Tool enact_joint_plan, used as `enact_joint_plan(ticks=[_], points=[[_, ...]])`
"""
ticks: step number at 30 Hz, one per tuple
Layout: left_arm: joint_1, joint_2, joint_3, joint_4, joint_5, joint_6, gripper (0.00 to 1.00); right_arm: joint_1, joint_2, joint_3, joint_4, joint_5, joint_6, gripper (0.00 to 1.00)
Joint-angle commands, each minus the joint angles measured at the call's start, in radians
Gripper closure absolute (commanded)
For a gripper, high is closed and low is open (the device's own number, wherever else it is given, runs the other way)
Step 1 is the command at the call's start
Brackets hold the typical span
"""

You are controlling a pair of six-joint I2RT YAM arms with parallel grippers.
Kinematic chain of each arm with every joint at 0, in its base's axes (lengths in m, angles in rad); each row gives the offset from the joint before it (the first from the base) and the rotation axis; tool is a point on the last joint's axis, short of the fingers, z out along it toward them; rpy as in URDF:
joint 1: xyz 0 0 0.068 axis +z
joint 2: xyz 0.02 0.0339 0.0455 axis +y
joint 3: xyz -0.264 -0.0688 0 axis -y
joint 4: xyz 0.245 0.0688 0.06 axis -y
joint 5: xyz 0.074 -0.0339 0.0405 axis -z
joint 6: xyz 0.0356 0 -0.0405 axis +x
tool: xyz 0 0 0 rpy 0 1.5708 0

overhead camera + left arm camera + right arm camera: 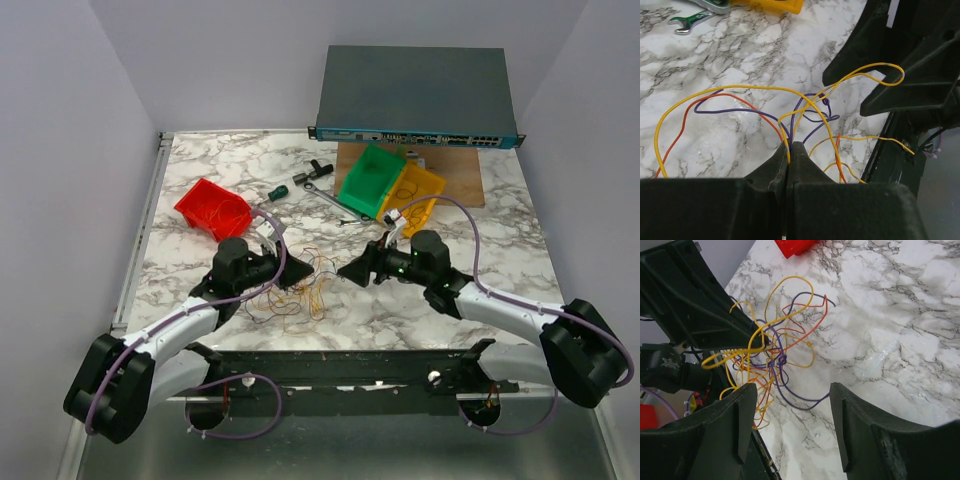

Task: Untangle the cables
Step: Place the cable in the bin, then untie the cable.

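Near the middle of the top view, just above the arms' base bar, the cables (300, 292) lie in a loose knot of yellow, orange and purple wire on the marble table (480, 290). The left gripper (303, 276) is clenched on them. In its wrist view the fingers (810, 175) meet with no gap, and yellow and purple strands rise from between the tips and spread left and right across the frame. The right gripper (345, 271) faces it from the right, jaws spread and holding nothing. In its wrist view the knot sits beyond the fingers, toward the upper left, at the left gripper's tip. Higher in the top view are a red bin (212, 208), a green bin (370, 180) touching a yellow bin (418, 192), a wrench (328, 198) and a screwdriver (278, 190).
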Motion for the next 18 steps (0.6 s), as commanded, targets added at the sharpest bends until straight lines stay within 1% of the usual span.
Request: enact_joint_plan(ticks=[1, 9, 11, 12, 13, 14, 15, 16, 17, 18], points=[[-0.022, 0.010, -0.016, 0.091, 0.102, 0.015, 1.00, 0.007, 0.035, 0.059, 0.026, -0.043, -0.041, 0.36], [-0.042, 0.024, -0.009, 0.107, 0.114, 0.021, 1.00, 0.021, 0.111, 0.073, 0.084, -0.109, -0.035, 0.45], [-0.044, 0.028, -0.009, 0.107, 0.109, 0.023, 1.00, 0.023, 0.136, 0.076, 0.086, -0.117, -0.030, 0.54], [-0.044, 0.029, -0.009, 0.107, 0.107, 0.023, 1.00, 0.024, 0.146, 0.075, 0.089, -0.119, -0.026, 0.62], [-0.044, 0.029, -0.009, 0.106, 0.105, 0.023, 1.00, 0.025, 0.152, 0.073, 0.088, -0.116, -0.023, 0.73], [-0.044, 0.028, -0.008, 0.103, 0.100, 0.024, 0.95, 0.024, 0.150, 0.072, 0.082, -0.104, -0.022, 0.82], [-0.044, 0.023, -0.007, 0.096, 0.092, 0.027, 0.88, 0.025, 0.143, 0.071, 0.063, -0.081, -0.027, 0.91], [-0.044, 0.016, -0.008, 0.086, 0.080, 0.030, 0.80, 0.025, 0.130, 0.073, 0.041, -0.038, -0.033, 0.97], [-0.044, 0.006, -0.011, 0.081, 0.064, 0.034, 0.72, 0.025, 0.114, 0.074, 0.007, 0.010, -0.038, 0.99], [-0.044, -0.005, -0.014, 0.073, 0.048, 0.037, 0.66, 0.025, 0.092, 0.075, -0.021, 0.069, -0.039, 0.99]])
